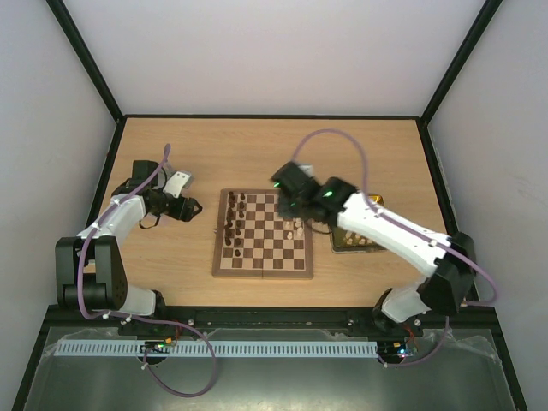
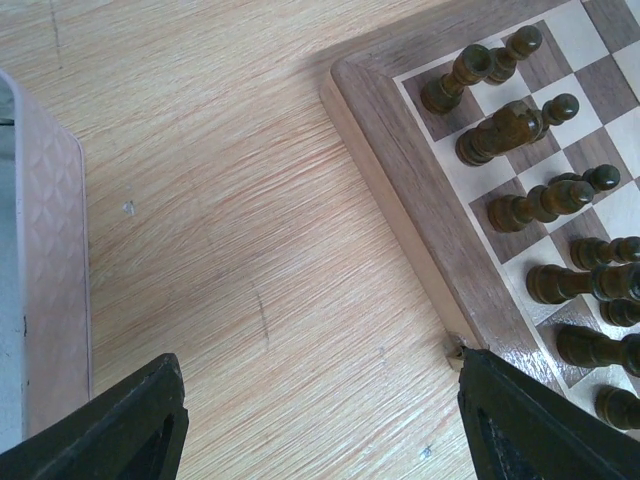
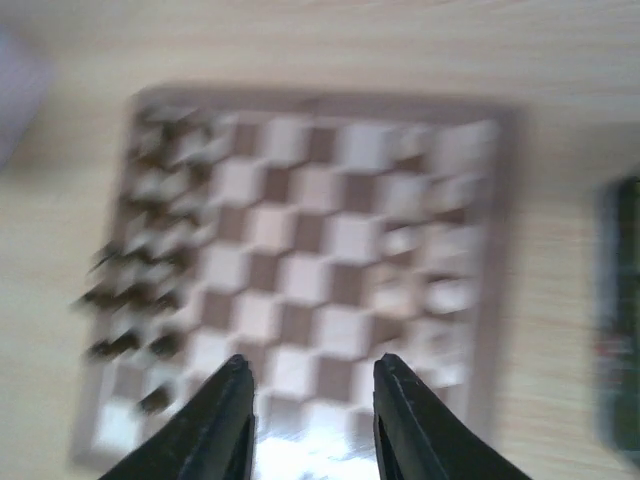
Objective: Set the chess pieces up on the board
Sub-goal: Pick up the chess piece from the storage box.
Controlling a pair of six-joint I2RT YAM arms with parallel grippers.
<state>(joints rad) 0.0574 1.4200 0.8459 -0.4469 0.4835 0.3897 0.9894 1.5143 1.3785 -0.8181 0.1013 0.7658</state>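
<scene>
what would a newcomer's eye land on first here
A wooden chessboard sits central on the table, dark pieces ranked along its left side. The right hand is moving over the board's right side, where a few cream pieces stand. A gold tray lies just right of the board, partly hidden.

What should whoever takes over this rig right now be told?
Left gripper: open, empty, over the table left of the board.
Right gripper: closing, empty, above the board's right side.
Done: dark pieces stand in two files along the board's left edge; a few cream pieces stand on its right side.
Left: more cream pieces sit in the gold tray; the right side is unfinished.
</scene>
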